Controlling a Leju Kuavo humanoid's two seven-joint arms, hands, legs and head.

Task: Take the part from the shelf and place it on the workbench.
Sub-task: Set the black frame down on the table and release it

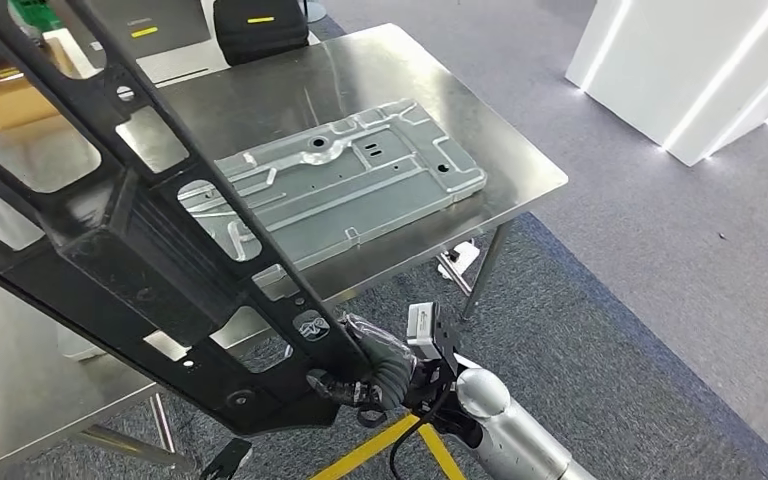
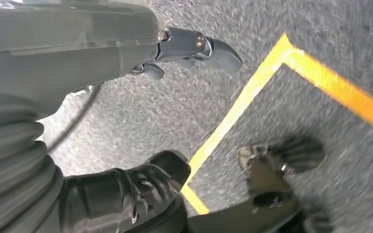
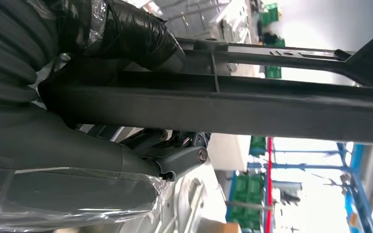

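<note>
The part is a long black frame (image 1: 130, 240) with cut-out openings, slanting from the upper left of the head view down to the bottom centre. My right hand (image 1: 375, 365) grips its lower end. In the right wrist view the black-wrapped thumb lies over the frame's bar (image 3: 252, 104) and the fingers sit under it. The frame hangs in front of the steel workbench (image 1: 520, 190), above its near edge. My left hand (image 2: 126, 145) hangs over the grey carpet, thumb (image 2: 199, 48) and dark fingers (image 2: 131, 194) apart with nothing between them.
A silver stamped metal plate (image 1: 340, 180) lies across the middle of the workbench. The same steel workbench reaches to the lower left. Yellow tape (image 1: 380, 450) marks the carpet by my right arm. A white lit wall (image 1: 700, 70) stands at the right.
</note>
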